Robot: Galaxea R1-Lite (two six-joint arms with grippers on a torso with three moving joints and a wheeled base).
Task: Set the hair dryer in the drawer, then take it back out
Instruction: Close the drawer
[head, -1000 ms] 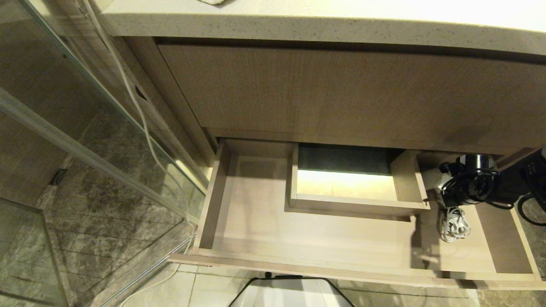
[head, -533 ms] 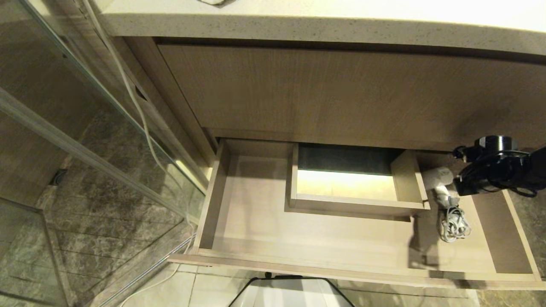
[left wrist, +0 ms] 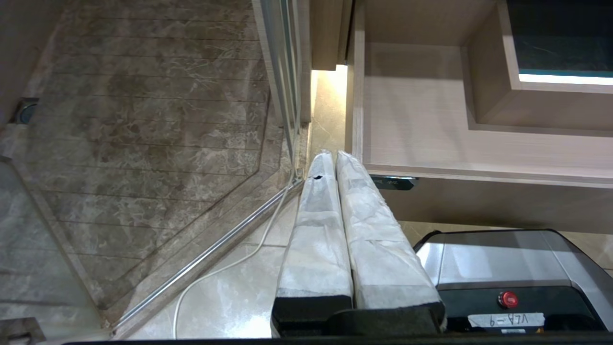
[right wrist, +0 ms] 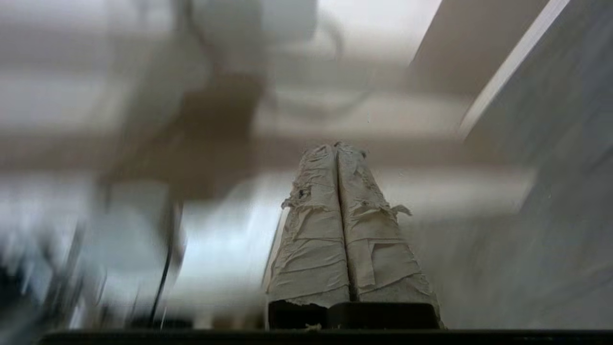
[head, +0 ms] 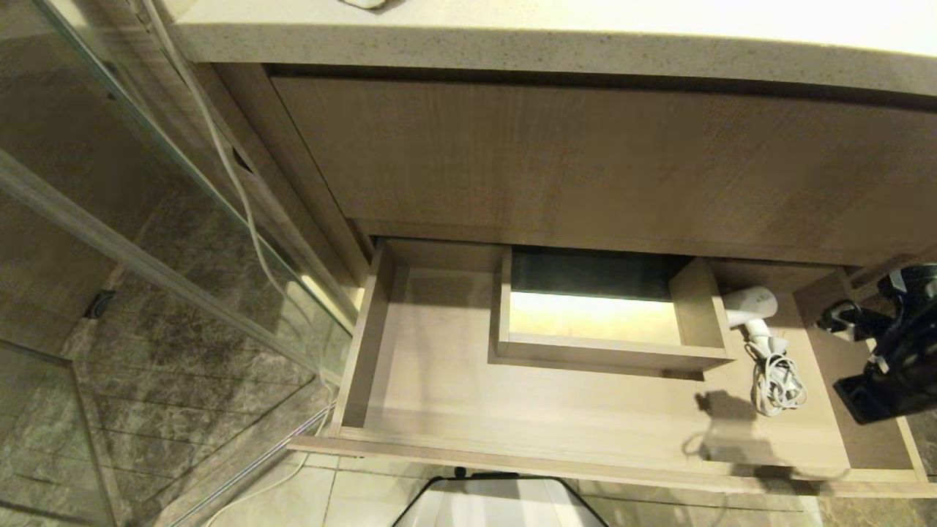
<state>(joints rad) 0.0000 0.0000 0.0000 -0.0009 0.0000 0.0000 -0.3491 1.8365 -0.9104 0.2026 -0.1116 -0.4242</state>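
The white hair dryer [head: 750,306] with its short thick barrel lies inside the wide, shallow, light wood-grain drawer [head: 556,410], which stands pulled out; the dryer is tucked at the drawer's back right, about two o'clock from the drawer's middle, just beside the right wall of the boxed wooden notch [head: 699,307]. Its slim handle runs down toward five o'clock into a bundled white cord [head: 777,380] that rests on the drawer floor. Nothing grips the dryer. The right gripper [right wrist: 337,146] has its paper-wrapped fingers [right wrist: 316,230] pressed together, empty, and the black right arm [head: 889,351] hangs at three o'clock of the dryer, over the drawer's right edge and apart from it. The left gripper [left wrist: 333,155] sits off the drawer's front left corner, above the marble floor [left wrist: 143,124], its wrapped fingers closed on nothing too. Above the drawer runs a taller wood-grain panel [head: 585,161] under a pale speckled stone tabletop [head: 512,44].
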